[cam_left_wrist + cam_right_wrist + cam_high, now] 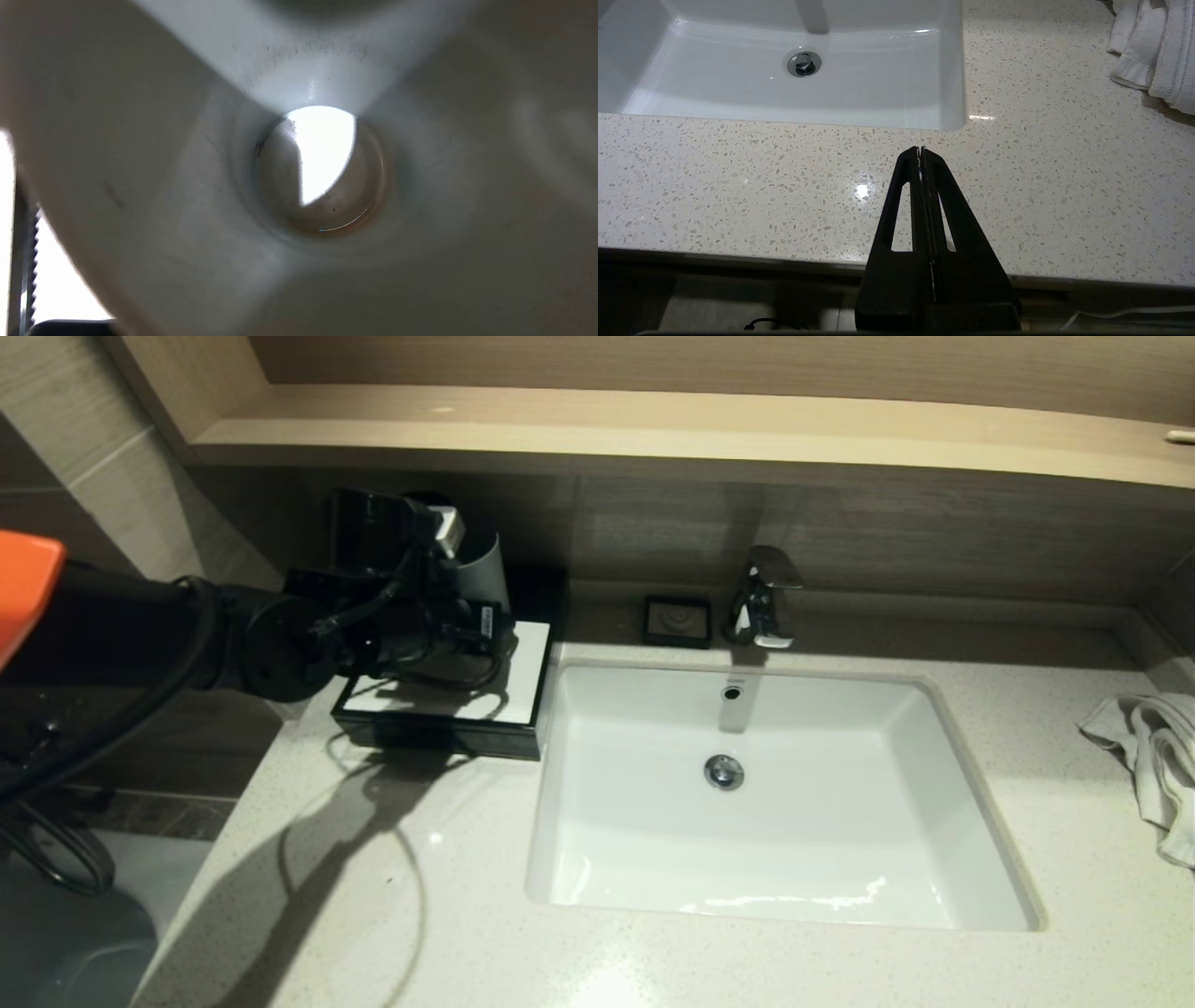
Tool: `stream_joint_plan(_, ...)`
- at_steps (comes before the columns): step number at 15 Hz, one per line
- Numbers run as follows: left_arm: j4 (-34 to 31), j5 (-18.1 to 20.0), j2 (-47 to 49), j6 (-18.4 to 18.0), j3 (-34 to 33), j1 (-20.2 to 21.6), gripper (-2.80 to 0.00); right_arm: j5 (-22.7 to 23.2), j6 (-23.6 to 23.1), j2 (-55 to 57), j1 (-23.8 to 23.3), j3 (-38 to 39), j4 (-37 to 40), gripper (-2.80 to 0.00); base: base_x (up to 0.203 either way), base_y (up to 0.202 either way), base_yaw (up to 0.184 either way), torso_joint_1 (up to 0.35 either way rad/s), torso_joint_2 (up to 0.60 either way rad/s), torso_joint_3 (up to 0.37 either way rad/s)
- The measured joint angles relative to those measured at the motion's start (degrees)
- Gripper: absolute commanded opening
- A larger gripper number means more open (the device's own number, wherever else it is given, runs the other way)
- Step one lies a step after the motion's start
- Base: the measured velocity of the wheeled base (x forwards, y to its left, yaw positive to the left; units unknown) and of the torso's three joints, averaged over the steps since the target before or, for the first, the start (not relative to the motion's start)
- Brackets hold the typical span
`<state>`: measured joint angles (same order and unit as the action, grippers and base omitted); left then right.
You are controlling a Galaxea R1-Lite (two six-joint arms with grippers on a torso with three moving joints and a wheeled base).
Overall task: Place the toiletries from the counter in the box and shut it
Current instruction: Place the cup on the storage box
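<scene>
Overhead, the left gripper [467,574] is seen above the box [448,695] left of the sink [971,803], fingers closed around a white cup [487,569] tilted over the box's white top; a small dark soap dish and a towel are also seen on the counter [392,915]. At the left wrist, only the cup's inside [140,186] is shown, so placing and closing are judged outstanding. At the right wrist, the right gripper [920,151] is parked at the counter's front edge, fingers pressed together, empty.

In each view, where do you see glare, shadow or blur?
Head view: the left arm casts a long dark shadow across the counter, and the sink shows white reflections near its front wall. Left wrist view: a pale cup fills the frame, blurred. Right wrist view: a bright spot shines on the counter before the shut right claw.
</scene>
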<state>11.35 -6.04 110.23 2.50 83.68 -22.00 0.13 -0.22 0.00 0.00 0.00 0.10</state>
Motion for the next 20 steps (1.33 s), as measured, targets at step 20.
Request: stream_joint_plan(20,-0.28,-1.9,7.26,0.04,10.99,-0.41,-2.8,-0.02,-0.01,0.0,0.0,0.0,0.0,-2.8,0.0,0.0,0.0,0.0,0.0,0.0)
